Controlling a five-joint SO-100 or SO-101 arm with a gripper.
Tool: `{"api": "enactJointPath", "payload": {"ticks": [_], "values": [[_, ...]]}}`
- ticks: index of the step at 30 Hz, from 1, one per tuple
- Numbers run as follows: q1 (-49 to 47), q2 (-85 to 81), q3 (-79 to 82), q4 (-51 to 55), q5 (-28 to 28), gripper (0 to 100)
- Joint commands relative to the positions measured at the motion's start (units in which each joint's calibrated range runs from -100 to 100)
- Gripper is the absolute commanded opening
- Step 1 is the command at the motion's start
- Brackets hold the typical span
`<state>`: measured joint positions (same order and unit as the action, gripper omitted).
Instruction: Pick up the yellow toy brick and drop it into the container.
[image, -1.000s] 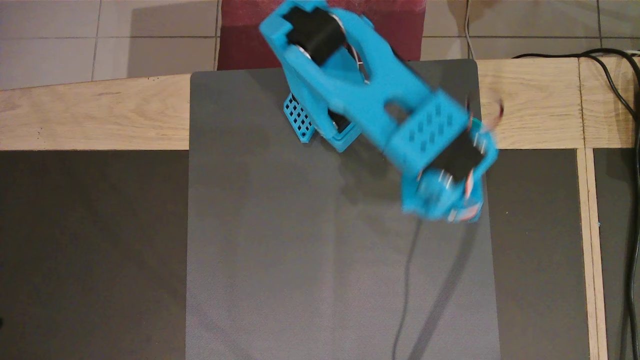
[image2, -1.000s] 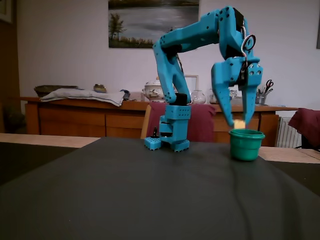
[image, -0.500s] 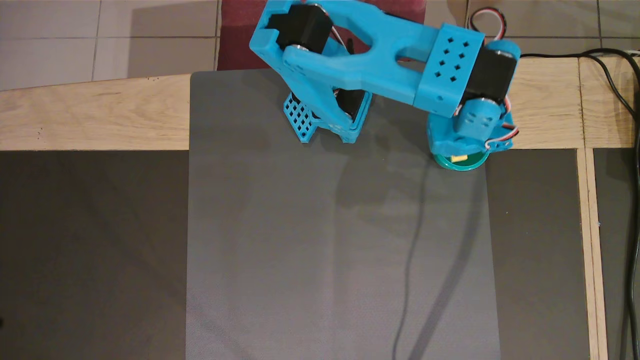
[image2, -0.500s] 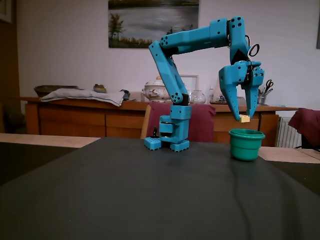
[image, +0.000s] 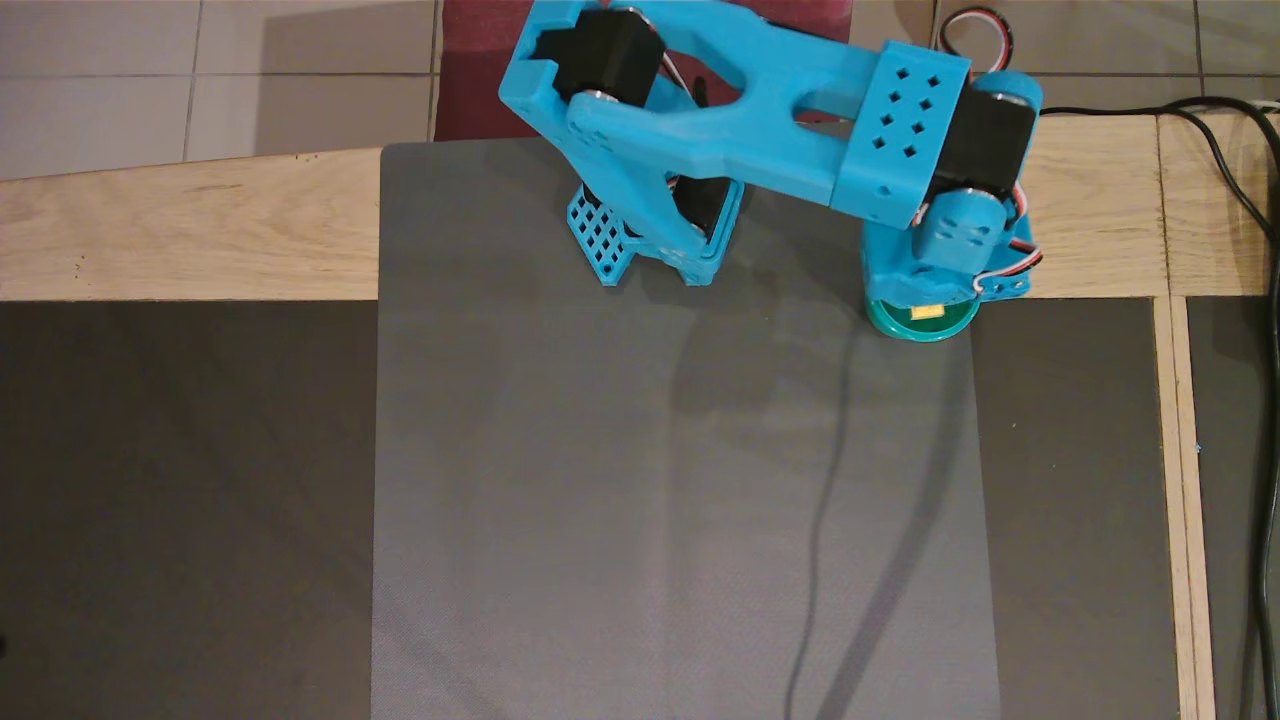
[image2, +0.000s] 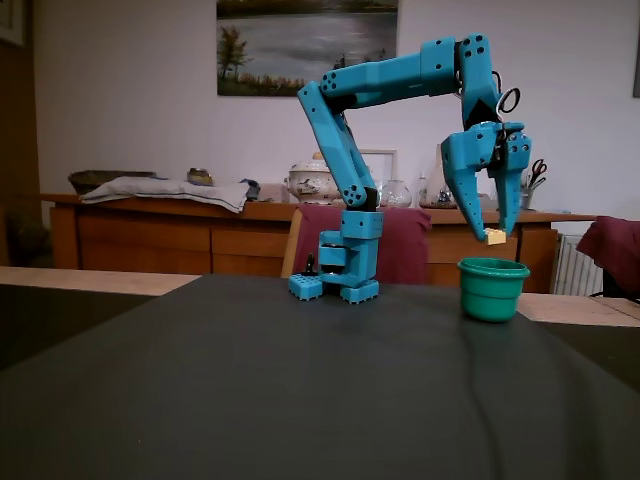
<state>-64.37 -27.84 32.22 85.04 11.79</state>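
The blue arm's gripper points straight down over the container, a teal-green cup at the right of the grey mat. The yellow toy brick sits between its fingertips, a little above the cup's rim, and the jaws stand closed on it. In the overhead view the brick shows just below the wrist, over the cup's opening. The wrist covers the fingers and most of the cup there.
The arm's base stands at the far edge of the grey mat, left of the cup. Black cables run along the wooden table's right side. Dark mats flank the grey one.
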Motion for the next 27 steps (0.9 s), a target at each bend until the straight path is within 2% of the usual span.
{"api": "enactJointPath", "payload": {"ticks": [1, 9, 21, 27], "values": [[-0.43, -1.00, -1.80, -0.68, -0.50, 0], [-6.85, -1.00, -1.35, -0.68, -0.61, 0], [-6.31, -0.92, -1.26, -1.92, -0.87, 0], [-6.31, -0.92, -1.26, -1.75, -0.92, 12]]}}
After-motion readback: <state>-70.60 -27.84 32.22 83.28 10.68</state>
